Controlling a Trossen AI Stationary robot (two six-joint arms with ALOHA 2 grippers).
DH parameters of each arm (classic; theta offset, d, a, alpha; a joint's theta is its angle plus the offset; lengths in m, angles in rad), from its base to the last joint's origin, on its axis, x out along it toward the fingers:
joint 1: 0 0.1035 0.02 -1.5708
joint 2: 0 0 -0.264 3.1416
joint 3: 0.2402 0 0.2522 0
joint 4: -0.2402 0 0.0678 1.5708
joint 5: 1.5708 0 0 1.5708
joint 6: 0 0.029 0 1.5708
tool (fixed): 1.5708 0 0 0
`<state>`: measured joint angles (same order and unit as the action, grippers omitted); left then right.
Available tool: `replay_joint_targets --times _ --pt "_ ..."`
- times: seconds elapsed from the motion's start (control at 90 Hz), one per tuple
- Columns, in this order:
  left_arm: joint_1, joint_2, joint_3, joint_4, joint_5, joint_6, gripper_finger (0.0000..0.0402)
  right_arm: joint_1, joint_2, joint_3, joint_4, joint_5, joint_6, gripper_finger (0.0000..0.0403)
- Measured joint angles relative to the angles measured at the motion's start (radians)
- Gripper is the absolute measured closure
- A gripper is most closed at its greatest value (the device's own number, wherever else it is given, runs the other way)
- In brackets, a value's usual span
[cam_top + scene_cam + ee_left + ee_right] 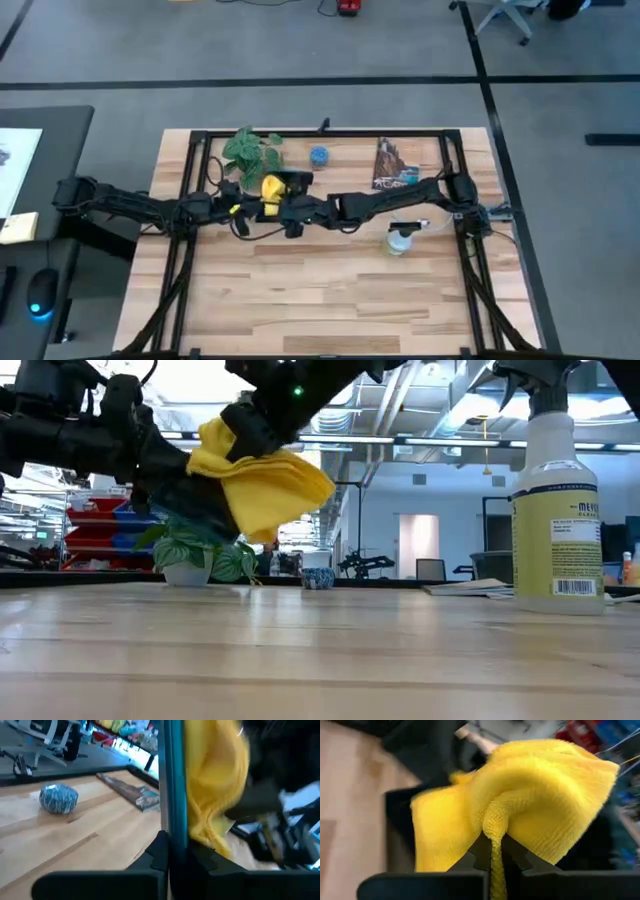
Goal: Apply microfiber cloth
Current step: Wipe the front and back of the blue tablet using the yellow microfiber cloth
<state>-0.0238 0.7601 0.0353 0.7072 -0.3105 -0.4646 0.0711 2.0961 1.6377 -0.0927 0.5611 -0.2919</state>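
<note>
Nearest the low camera, a clear plastic spray bottle w/ a pale yellow label (556,510) stands upright on the light wooden table (330,300), well apart from the arms. Mid-table, both dark arms meet in the air. The right gripper (493,851) has its fingers clamped on a bunched fold of the bright yellow microfiber cloth (520,800), which hangs lifted off the table. The left gripper (175,851) has its fingers closed on the edge of a thin dark flat slab, prob. the tablet (173,775), held upright just beside the cloth. Risks, as a judgement: the pinch takes only a small fold, so rubbing could pull the cloth free; pressing hard may twist the slab out of its edge-on grip. Farther back: a green leafy potted plant (251,150), a small blue ball (318,155), a printed booklet (393,165).
</note>
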Motion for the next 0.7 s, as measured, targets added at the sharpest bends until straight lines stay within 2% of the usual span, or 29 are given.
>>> replay_joint_targets --times 0.167,0.422,0.7 --pt "0.0 0.0 0.0 0.019 0.004 0.012 0.0391 0.019 0.003 -0.059 0.067 -0.036 0.015 0.0401" --pt "0.0 -0.002 0.001 0.09 0.01 0.041 0.0391 0.035 0.05 -0.059 0.114 -0.088 0.049 0.0401" --pt "0.0 -0.002 0.003 0.095 0.005 0.042 0.0391 0.05 0.066 -0.059 0.018 -0.101 0.049 0.0401"
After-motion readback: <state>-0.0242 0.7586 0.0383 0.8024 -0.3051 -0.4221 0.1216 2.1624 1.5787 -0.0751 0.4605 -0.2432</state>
